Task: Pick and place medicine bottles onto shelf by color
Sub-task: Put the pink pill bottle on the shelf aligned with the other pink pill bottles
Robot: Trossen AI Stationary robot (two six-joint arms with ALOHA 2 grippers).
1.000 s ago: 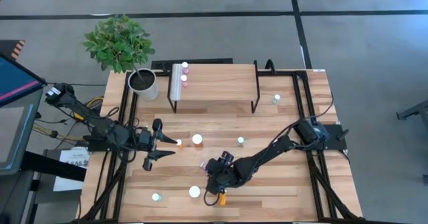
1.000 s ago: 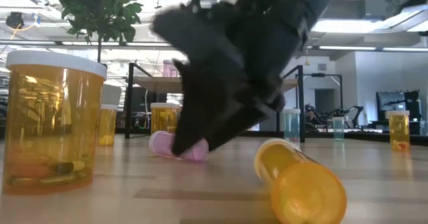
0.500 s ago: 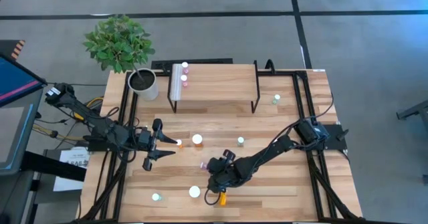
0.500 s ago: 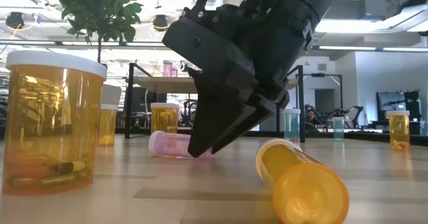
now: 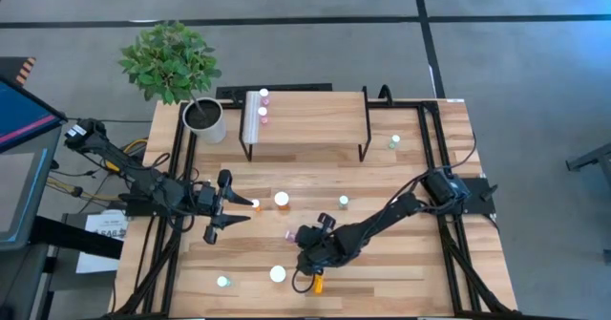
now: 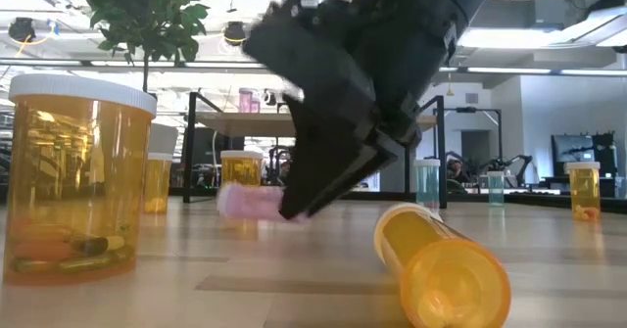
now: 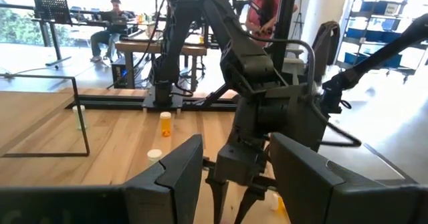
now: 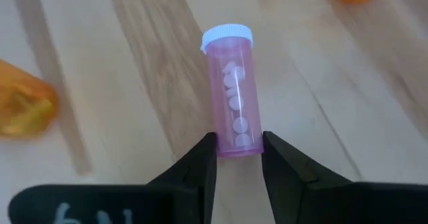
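One pink bottle [image 8: 232, 90] lay on its side; right gripper [image 8: 237, 156] clamped its base for lifting toward shelf [image 5: 305, 119]; left gripper [image 5: 221, 206] hung open, waiting.

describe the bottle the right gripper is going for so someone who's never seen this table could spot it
Start at the shelf at the table's far edge, then come toward the near edge to where the right gripper is. The pink bottle lies on its side between its fingers, white cap pointing away. The orange bottles near it differ; this one is pink with pale pills showing inside.
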